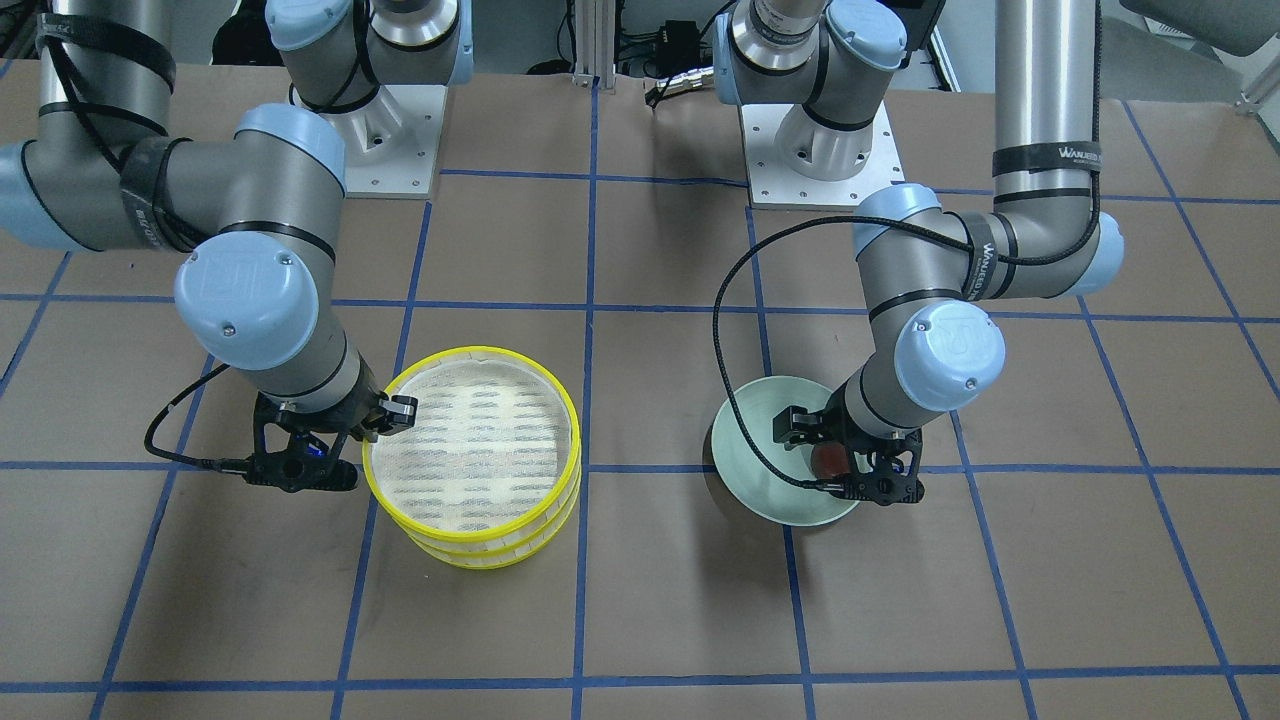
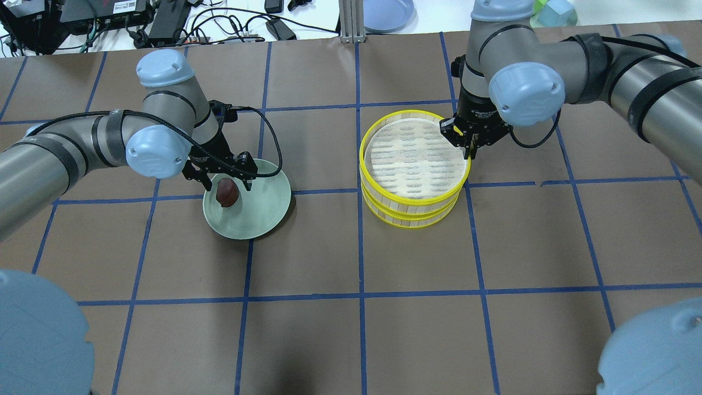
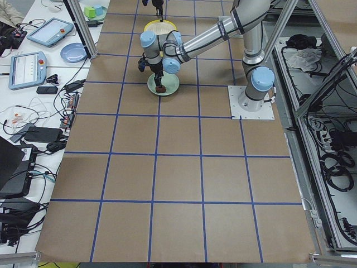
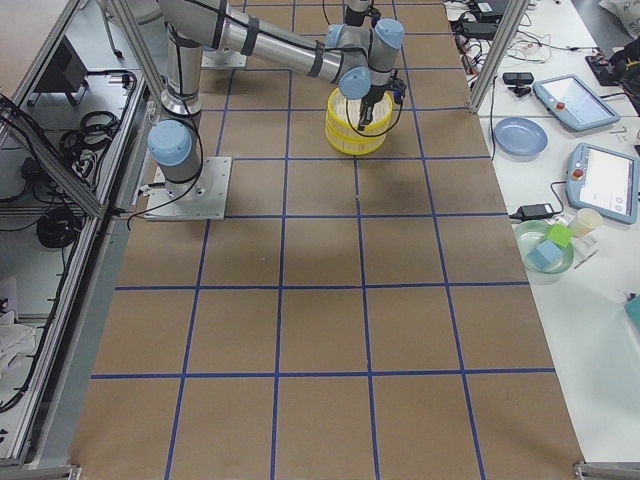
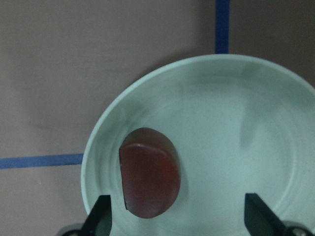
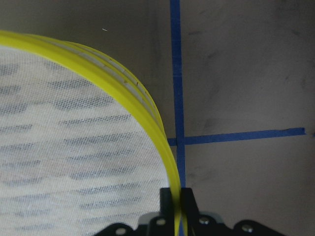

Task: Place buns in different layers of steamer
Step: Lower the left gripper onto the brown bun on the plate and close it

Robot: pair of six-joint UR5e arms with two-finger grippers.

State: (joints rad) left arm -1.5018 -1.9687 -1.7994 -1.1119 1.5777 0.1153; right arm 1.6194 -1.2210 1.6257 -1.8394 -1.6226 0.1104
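The dark reddish-brown bun (image 2: 227, 193) lies on the pale green plate (image 2: 258, 214), also seen in the left wrist view (image 5: 150, 179). My left gripper (image 2: 225, 181) hangs low over the plate with its jaws open wide to either side of the bun (image 1: 828, 460), which lies close to one finger (image 5: 101, 216). The steamer (image 2: 408, 204) is a stack of yellow-rimmed trays with mesh floors, and its top layer (image 1: 475, 440) is empty. My right gripper (image 2: 468, 145) is shut on the top tray's yellow rim (image 6: 147, 105). The pale bun is not in view.
A blue plate (image 2: 386, 11), cables and devices lie along the far table edge. A green and a blue block (image 2: 554, 11) sit at the far right corner. Blue tape lines grid the brown table. The arm bases (image 1: 820, 150) stand on the robot's side.
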